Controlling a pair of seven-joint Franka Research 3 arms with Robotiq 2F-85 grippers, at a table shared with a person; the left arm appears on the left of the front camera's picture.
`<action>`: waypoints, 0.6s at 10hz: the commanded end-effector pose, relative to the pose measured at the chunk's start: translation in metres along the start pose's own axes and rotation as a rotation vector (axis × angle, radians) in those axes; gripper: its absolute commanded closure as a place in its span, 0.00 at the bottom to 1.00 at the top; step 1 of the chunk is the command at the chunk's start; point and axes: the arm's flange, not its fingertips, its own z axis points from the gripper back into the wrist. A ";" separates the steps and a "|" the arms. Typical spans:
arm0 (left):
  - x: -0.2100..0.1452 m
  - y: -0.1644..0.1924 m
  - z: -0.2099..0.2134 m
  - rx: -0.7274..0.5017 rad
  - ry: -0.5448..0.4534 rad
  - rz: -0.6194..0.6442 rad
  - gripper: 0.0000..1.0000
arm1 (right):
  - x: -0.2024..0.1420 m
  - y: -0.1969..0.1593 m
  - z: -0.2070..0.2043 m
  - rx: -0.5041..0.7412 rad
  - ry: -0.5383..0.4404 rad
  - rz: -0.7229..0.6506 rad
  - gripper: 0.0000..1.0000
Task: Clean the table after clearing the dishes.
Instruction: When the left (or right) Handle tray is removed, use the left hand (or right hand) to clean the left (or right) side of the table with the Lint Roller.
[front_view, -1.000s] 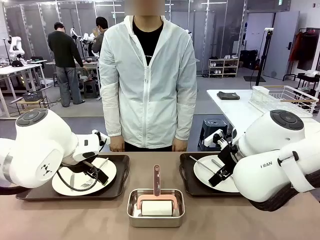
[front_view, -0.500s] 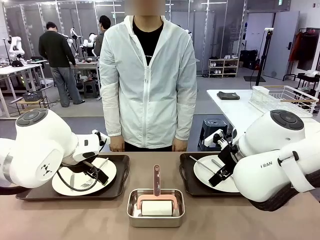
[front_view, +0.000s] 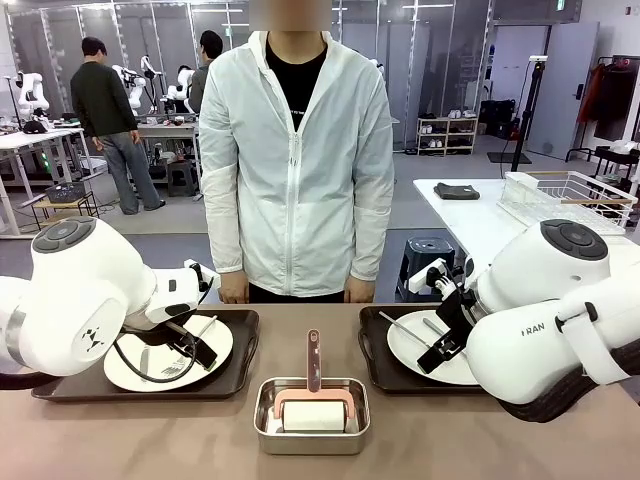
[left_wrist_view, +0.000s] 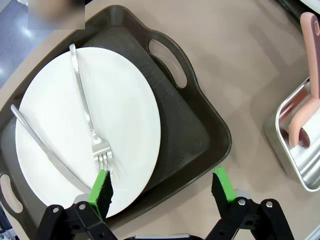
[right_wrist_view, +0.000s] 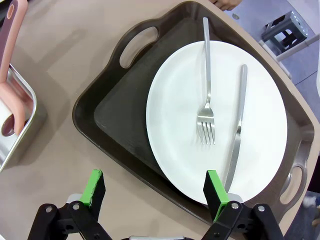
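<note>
1. Left claw (left_wrist_view: 160, 176) hangs spread apart over the near edge of the left tray (left_wrist_view: 200, 125) and its plate (left_wrist_view: 125, 110), seemingly to grip it.
2. Steel pan (front_view: 262, 418) sits mid-tabletop (front_view: 430, 450).
3. Right claw (right_wrist_view: 155, 177), likewise apart, brackets the right tray (right_wrist_view: 120, 105) rim; dishes (right_wrist_view: 175, 100) uncleared.

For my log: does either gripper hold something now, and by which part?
Nothing is held. The left gripper and the right gripper are both open above the dark brown rectangular trays.

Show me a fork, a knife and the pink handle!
fork (right_wrist_view: 206, 80): right wrist view, middle of its shaft.
knife (right_wrist_view: 238, 126): right wrist view, its middle.
pink handle (front_view: 313, 360): front view, middle of it.
</note>
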 end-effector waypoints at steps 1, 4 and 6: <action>0.000 0.000 0.000 0.000 0.000 0.001 0.00 | 0.000 0.001 0.000 0.001 0.000 -0.001 0.00; 0.017 0.010 0.007 -0.005 0.022 -0.003 0.00 | 0.015 -0.011 0.012 0.023 -0.006 0.009 0.00; 0.044 0.037 0.021 -0.189 0.076 0.029 0.00 | 0.048 -0.045 0.034 0.218 -0.029 -0.046 0.00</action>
